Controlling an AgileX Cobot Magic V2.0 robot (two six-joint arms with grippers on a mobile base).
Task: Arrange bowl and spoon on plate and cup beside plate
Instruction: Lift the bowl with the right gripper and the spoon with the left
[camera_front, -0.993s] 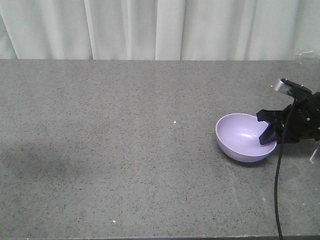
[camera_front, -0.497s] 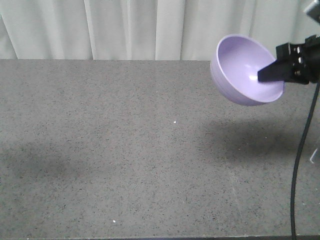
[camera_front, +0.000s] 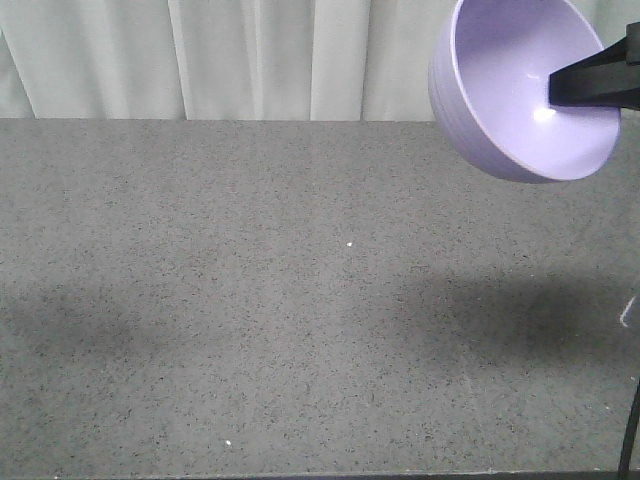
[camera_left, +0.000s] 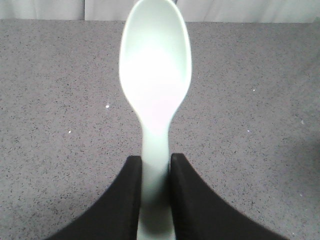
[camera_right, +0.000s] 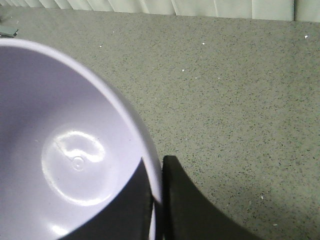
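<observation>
The lavender bowl (camera_front: 520, 95) hangs high at the upper right of the front view, tilted with its inside facing the camera. My right gripper (camera_right: 157, 177) is shut on the bowl (camera_right: 65, 150), one finger inside the wall and one outside the rim. In the left wrist view a pale mint spoon (camera_left: 156, 75) points away over the grey tabletop, scoop up. My left gripper (camera_left: 154, 165) is shut on the spoon's handle. The left gripper does not show in the front view. Plate and cup are out of view.
A grey speckled tabletop (camera_front: 250, 300) fills the front view, with white curtains (camera_front: 250, 55) behind its far edge. The bowl's shadow lies on the table at the right. A black cable (camera_front: 630, 440) hangs at the lower right corner.
My right gripper has lifted the bowl off the table at the right, carrying it up and toward the camera. The bowl now looks larger and more tilted.
</observation>
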